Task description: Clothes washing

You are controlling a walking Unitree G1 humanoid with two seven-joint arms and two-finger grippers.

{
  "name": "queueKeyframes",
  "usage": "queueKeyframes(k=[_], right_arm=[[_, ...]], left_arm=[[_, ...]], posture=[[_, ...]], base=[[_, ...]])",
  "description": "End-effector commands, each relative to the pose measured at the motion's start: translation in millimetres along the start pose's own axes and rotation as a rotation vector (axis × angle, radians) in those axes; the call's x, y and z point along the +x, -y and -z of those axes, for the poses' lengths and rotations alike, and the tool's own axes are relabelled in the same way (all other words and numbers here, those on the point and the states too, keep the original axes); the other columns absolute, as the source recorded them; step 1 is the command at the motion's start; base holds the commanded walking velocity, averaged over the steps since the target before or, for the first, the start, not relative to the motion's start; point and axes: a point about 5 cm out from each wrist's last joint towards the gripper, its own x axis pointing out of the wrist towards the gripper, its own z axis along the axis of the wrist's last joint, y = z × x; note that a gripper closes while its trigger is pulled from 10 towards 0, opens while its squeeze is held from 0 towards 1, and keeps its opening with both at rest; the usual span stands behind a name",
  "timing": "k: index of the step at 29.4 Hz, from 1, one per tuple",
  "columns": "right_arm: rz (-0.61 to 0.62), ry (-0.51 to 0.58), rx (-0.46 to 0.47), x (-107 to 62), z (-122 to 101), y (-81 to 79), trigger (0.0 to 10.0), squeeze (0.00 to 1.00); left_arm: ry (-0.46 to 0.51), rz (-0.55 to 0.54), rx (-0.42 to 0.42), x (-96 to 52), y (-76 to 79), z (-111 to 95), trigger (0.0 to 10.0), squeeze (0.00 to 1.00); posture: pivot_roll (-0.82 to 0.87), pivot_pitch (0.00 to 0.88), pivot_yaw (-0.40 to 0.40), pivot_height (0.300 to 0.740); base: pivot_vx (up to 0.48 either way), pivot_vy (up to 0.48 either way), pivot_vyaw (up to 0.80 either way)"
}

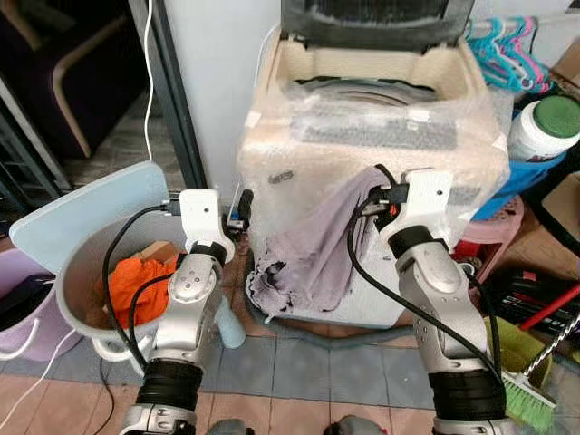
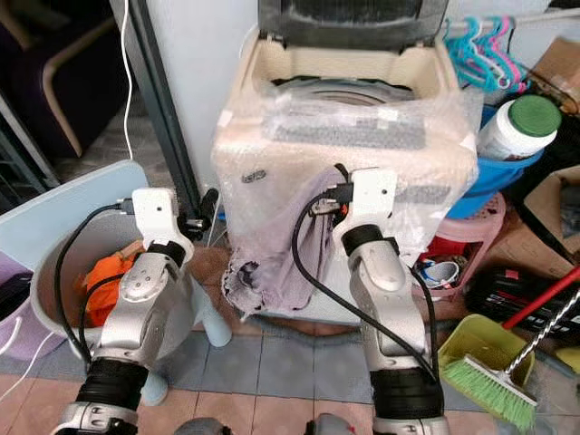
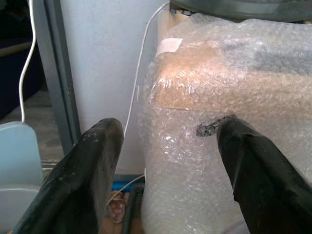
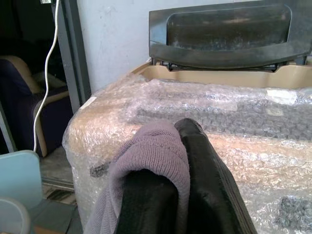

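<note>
Nearest, on the tiled floor, a grey laundry bin (image 1: pixel 77 299) is seen at the robot's left, with an orange garment (image 1: pixel 136 281) lying inside it and its pale blue lid (image 1: pixel 86 204) raised behind. The left gripper (image 3: pixel 165 165) is held just past the bin, beside the front left corner of the washing machine (image 1: pixel 299 136); its fingers (image 3: pixel 83 175) are spread wide, with nothing between them.

The right gripper (image 4: pixel 180 165) is raised against the front face of the machine, just below the top front edge, and its fingers are closed on a fold of a mauve knitted garment (image 1: pixel 313 249). The rest of the garment hangs down the bubble-wrapped front.

The knit is judged soft, limp and light; it will likely stretch and trail, and could snag on the wrap. A bunched fold near the middle would be the better hold, so less cloth dangles.

Farther back, the tub opening (image 1: pixel 362 91) is exposed under the upright dark lid (image 4: pixel 229 34).
</note>
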Motion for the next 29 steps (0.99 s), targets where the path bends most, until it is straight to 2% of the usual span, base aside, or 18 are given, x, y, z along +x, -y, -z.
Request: queueKeyframes(k=[1, 12, 17, 20, 22, 24, 27, 29], right_arm=[[0.003, 0.05, -0.021, 2.0, -11, 1.4, 10.0, 0.0], [0.023, 0.06, -0.03, 2.8, -12, 3.3, 10.0, 0.0], [-0.074, 0.105, -0.131, 6.0, -20, -5.9, 10.0, 0.0], [-0.116, 0.123, -0.158, 7.7, -24, -7.9, 10.0, 0.0], [-0.063, 0.132, -0.101, 11.5, -28, -2.3, 10.0, 0.0], [-0.022, 0.122, -0.109, 12.7, -27, 1.5, 10.0, 0.0], [0.047, 0.076, -0.056, 11.4, -19, 7.7, 10.0, 0.0], [0.053, 0.062, -0.071, 9.7, -16, 9.2, 10.0, 0.0]], left_arm=[[0.026, 0.034, -0.009, 0.6, 1.9, -5, 10.0, 0.0], [0.044, 0.07, -0.021, -1.1, 3.3, -8, 10.0, 0.0], [0.072, 0.075, -0.045, 0.1, 5.3, -12, 10.0, 0.0], [0.07, 0.075, -0.042, 0.5, 5.5, -13, 10.0, 0.0], [0.066, 0.075, -0.04, 0.0, 5.5, -12, 10.0, 0.0], [0.06, 0.072, -0.033, -0.8, 4.8, -11, 10.0, 0.0], [0.051, 0.067, -0.027, -2.7, 2.3, -8, 10.0, 0.0], [0.049, 0.069, -0.025, -3.4, 1.4, -8, 10.0, 0.0]], posture=[[-0.1, 0.022, 0.04, 0.74], [-0.09, 0.018, 0.039, 0.74], [-0.09, 0.017, 0.039, 0.74], [-0.09, 0.021, 0.04, 0.74], [-0.09, 0.024, 0.042, 0.74], [-0.09, 0.026, 0.044, 0.74], [-0.09, 0.028, 0.046, 0.74], [-0.09, 0.029, 0.048, 0.74]], base=[[0.0, 0.0, -0.8], [0.0, 0.0, -0.69], [0.0, 0.0, 0.0], [0.0, 0.0, 0.0], [0.0, 0.0, 0.0], [0.0, 0.0, 0.0], [0.0, 0.0, 0.0], [0.0, 0.0, 0.0]])
